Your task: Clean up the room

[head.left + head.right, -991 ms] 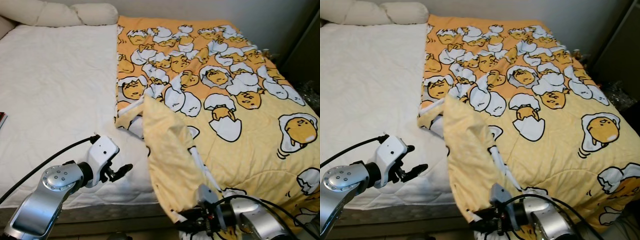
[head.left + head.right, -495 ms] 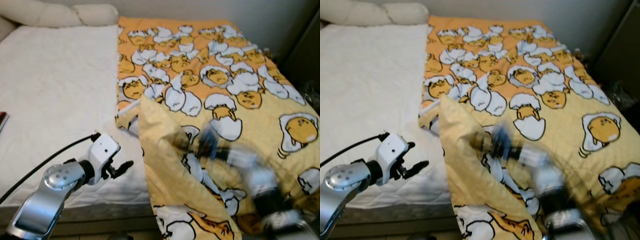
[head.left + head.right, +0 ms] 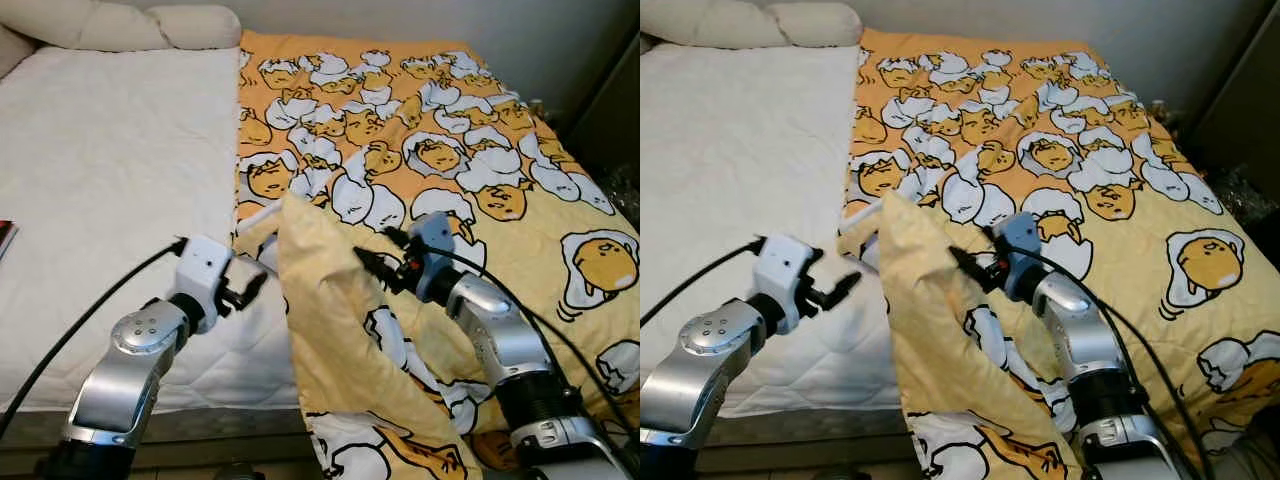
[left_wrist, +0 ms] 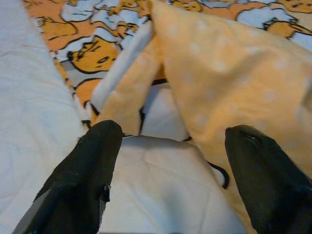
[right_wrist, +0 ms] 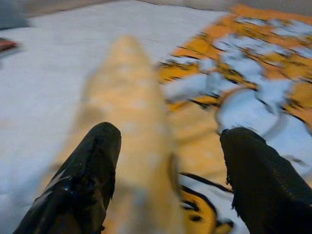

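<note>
Covering the right half of the bed, the blanket (image 3: 470,180) with its egg-yolk cartoon print lies mostly flat, while its near-left corner is turned back into a raised yellow fold (image 3: 320,300) that shows the plain dotted underside. This fold stands between the two arms, beside the bare white mattress (image 3: 110,190), with pillows (image 3: 130,22) at the head of the bed.

The step in hand looks like making the bed (spreading the blanket across the uncovered half). The right gripper (image 3: 372,262) hovers at the fold's right face, its fingers spread wide with the ridge of cloth between them in the right wrist view, not yet pinched. The left gripper (image 3: 252,288) points at the fold from the mattress side, fingers also wide apart and empty, close to the turned-back edge (image 4: 127,100).

Next, I judge each gripper must close on the cloth's edge, then draw it leftward over the mattress.
</note>
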